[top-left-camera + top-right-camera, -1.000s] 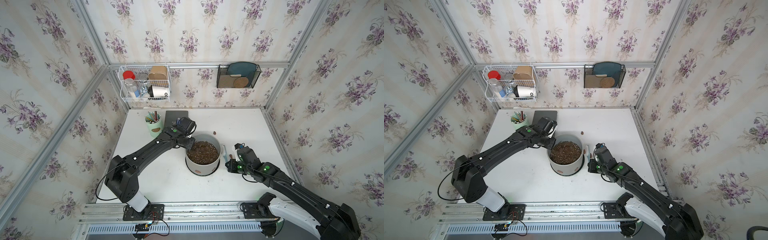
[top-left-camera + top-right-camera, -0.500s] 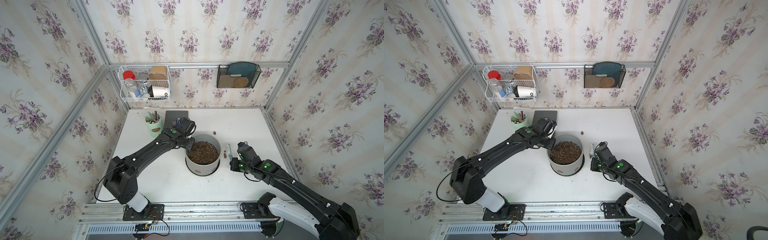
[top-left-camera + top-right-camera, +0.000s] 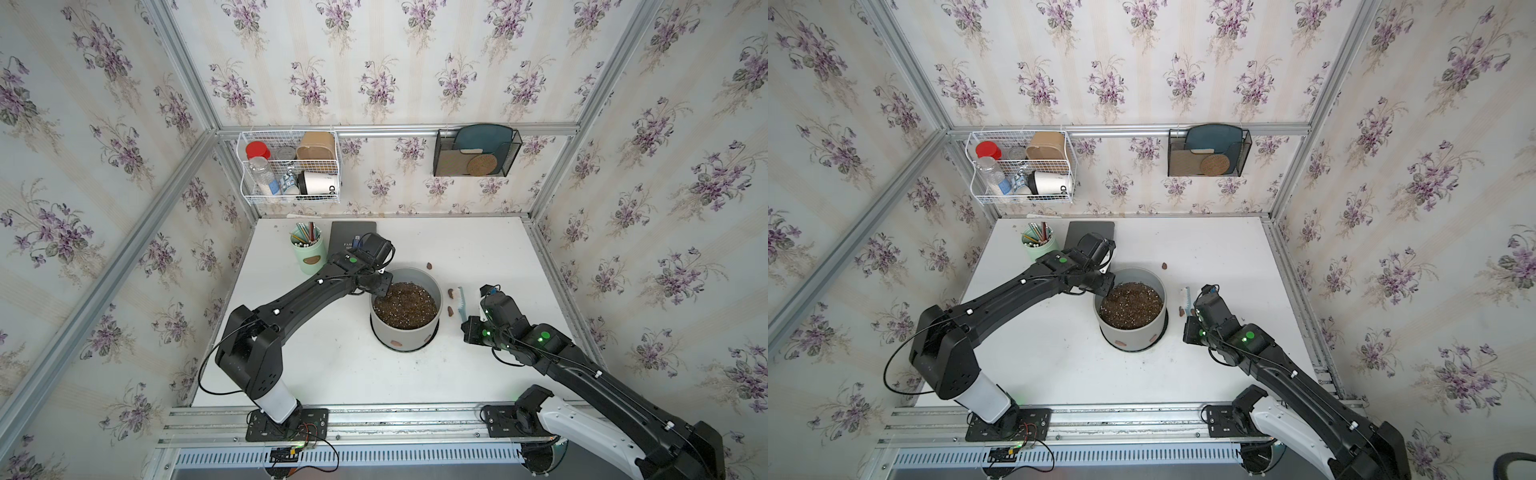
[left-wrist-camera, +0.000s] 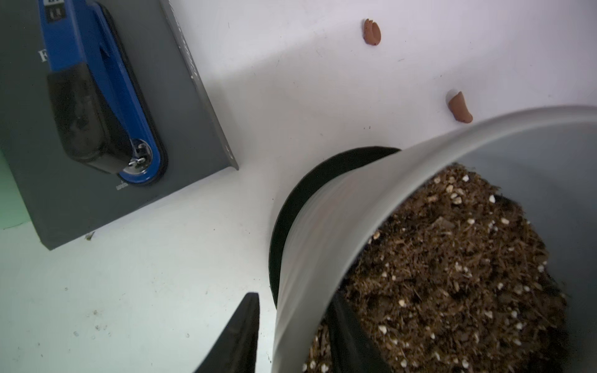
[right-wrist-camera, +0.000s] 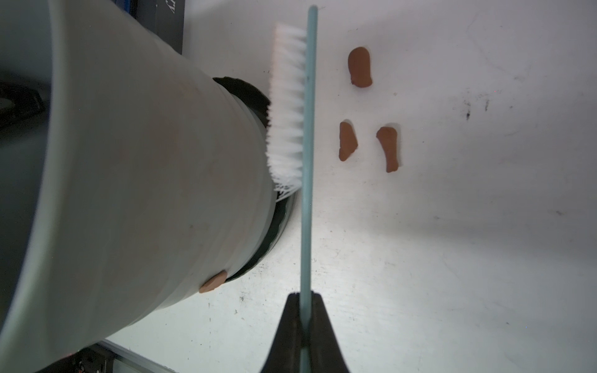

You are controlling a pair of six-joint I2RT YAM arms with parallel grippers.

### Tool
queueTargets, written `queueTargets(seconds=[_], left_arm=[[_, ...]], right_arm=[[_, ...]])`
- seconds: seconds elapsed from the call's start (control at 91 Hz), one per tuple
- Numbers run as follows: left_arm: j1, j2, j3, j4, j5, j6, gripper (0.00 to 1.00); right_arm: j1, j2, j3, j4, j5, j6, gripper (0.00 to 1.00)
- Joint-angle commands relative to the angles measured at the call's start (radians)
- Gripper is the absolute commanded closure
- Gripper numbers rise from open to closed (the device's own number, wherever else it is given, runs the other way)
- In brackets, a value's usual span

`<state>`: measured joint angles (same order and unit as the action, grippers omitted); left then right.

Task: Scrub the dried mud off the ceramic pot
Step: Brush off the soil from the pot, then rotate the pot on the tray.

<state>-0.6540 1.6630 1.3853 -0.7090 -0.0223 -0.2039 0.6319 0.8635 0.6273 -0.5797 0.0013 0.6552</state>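
The light grey ceramic pot (image 3: 405, 332) (image 3: 1129, 336) stands mid-table on a dark saucer, full of speckled soil. Dried mud (image 3: 397, 343) (image 5: 213, 282) clings low on its wall. Loose pieces of dried mud (image 3: 450, 294) (image 5: 347, 142) (image 4: 459, 107) lie on the table beside it. My left gripper (image 4: 292, 298) (image 3: 380, 286) straddles the far-left rim, open: one finger is in the soil, the other stands clear of the outer wall. My right gripper (image 5: 303, 295) (image 3: 466, 326) is shut on the teal handle of a white-bristled brush (image 5: 287, 106) (image 3: 460, 301), whose bristles face the pot's right side.
A mint green pencil cup (image 3: 308, 253) and a dark book (image 3: 351, 237) sit behind the pot at the left; a blue and black device (image 4: 97, 97) lies on the book. A wire basket (image 3: 291, 166) and a mesh holder (image 3: 476, 151) hang on the back wall.
My left gripper's jaws have parted around the pot rim. The right gripper has carried the brush slightly to the right, away from the pot wall.
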Motion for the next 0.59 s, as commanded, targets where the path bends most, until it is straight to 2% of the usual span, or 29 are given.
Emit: queueTargets(seconds=[0.0, 0.077, 0.198, 0.363, 0.583], left_arm=[[0.007, 0.026, 0.024, 0.036, 0.026, 0.010, 0.61], [0.011, 0.033, 0.035, 0.032, 0.017, 0.012, 0.63], [0.013, 0.007, 0.021, 0.026, 0.010, 0.000, 0.72], [0.014, -0.028, -0.010, -0.018, 0.000, -0.017, 1.00], [0.014, -0.122, -0.088, -0.071, -0.034, -0.074, 1.00]], right_arm=[[0.000, -0.011, -0.008, 0.003, -0.017, 0.028, 1.00], [0.000, -0.020, -0.015, 0.008, -0.025, 0.037, 1.00], [0.001, -0.024, -0.020, 0.010, -0.034, 0.040, 1.00], [0.001, -0.039, -0.011, 0.015, -0.025, 0.037, 1.00], [0.002, -0.016, -0.009, 0.047, -0.061, 0.041, 1.00]])
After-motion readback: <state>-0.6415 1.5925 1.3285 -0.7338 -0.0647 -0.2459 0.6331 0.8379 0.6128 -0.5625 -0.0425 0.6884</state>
